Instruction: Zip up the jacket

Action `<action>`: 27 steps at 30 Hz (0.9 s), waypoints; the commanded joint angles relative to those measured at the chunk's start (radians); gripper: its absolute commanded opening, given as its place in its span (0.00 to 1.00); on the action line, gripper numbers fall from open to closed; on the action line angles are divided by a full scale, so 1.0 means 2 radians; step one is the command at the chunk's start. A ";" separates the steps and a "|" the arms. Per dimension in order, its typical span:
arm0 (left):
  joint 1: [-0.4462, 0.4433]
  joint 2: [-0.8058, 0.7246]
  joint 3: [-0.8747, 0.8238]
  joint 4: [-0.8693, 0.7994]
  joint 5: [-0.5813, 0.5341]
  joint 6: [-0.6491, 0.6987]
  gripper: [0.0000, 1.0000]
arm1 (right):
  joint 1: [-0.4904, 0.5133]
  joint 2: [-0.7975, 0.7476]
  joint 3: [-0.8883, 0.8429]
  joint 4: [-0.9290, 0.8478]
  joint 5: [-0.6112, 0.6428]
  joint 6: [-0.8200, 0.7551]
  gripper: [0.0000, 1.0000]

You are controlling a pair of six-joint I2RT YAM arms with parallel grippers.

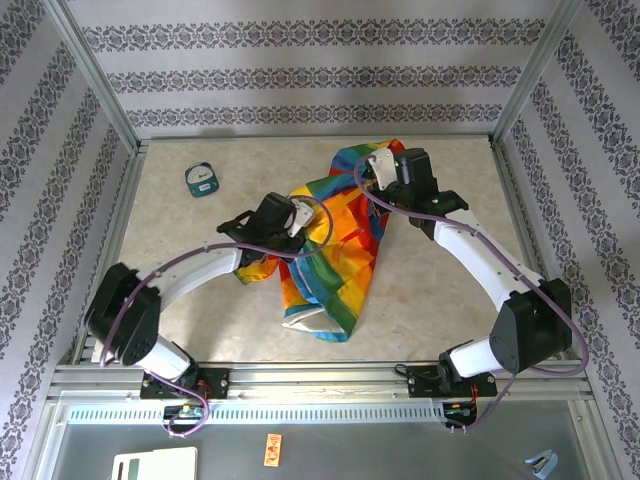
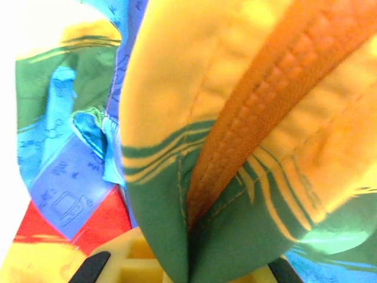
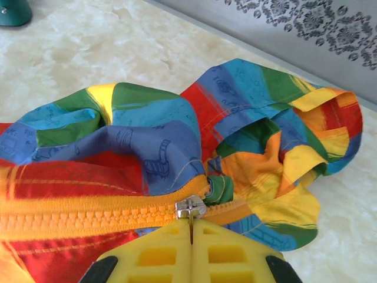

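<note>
Top external view: the jacket lies crumpled mid-table between the 2 arms. The left gripper is at its left edge and the right gripper at its far end.

Left wrist view: the left gripper is clamped on a fold of green and yellow cloth. The orange zipper edge runs down between its pads.

Right wrist view: the right gripper is pinched tight on the metal zipper pull. The teeth look meshed to the left of the slider.

Step in hand, as judged: both grips are set, 1 anchoring and 1 on the pull, with the draw itself already well along. The next move calls for the left arm to hold the cloth taut while the right arm draws the pull further in line with the track.

In the way: a green fold is bunched just beside the slider and could snag. The loose cloth beyond it gives little tension. A teal gadget sits well apart on the table and is no obstacle.
</note>
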 commanded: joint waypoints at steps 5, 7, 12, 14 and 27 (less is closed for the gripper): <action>-0.011 -0.087 0.012 -0.094 -0.027 0.001 0.00 | -0.008 -0.012 0.019 -0.012 0.016 -0.005 0.00; -0.012 -0.108 0.017 -0.113 -0.037 0.003 0.00 | -0.009 -0.011 0.020 -0.012 0.018 -0.004 0.00; -0.013 -0.158 0.026 -0.146 -0.064 0.004 0.00 | -0.014 -0.005 0.026 -0.014 0.021 -0.001 0.00; -0.013 -0.175 0.030 -0.153 -0.069 0.005 0.00 | -0.017 0.002 0.033 -0.020 0.019 0.002 0.00; -0.012 -0.231 0.048 -0.201 -0.079 0.021 0.00 | -0.025 0.025 0.047 -0.026 0.022 -0.001 0.00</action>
